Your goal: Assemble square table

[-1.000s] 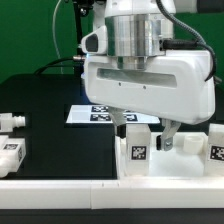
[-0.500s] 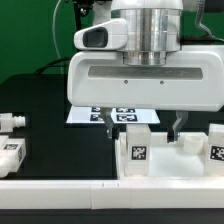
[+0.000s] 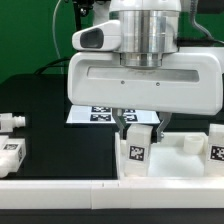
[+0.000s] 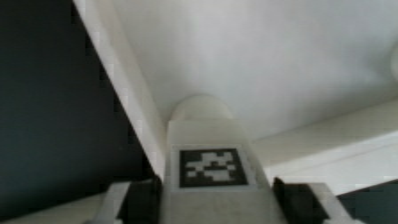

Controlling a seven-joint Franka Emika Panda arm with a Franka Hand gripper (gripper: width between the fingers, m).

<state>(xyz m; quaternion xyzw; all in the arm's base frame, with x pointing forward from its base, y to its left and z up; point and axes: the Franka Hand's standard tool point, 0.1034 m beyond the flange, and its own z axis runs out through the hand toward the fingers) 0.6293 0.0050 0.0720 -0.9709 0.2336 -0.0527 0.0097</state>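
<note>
Exterior view: find the gripper (image 3: 143,135) at frame centre, hanging over the square table top (image 3: 185,162) in the lower right. Its fingers (image 3: 165,131) stand either side of an upright tagged leg (image 3: 137,150) at the top's left end. A black pad shows on each finger, against the leg, so read the pincer as gripping the leg. A second leg (image 3: 217,150) stands at the right edge. An upper loose leg (image 3: 10,122) and a lower loose leg (image 3: 10,155) lie at the left edge. The marker board (image 3: 92,115) lies behind, at centre.

Wrist view: you see the tagged leg (image 4: 214,150) between both fingers (image 4: 125,202), with their black pads against it. The square table top (image 4: 285,60) lies beyond.
</note>
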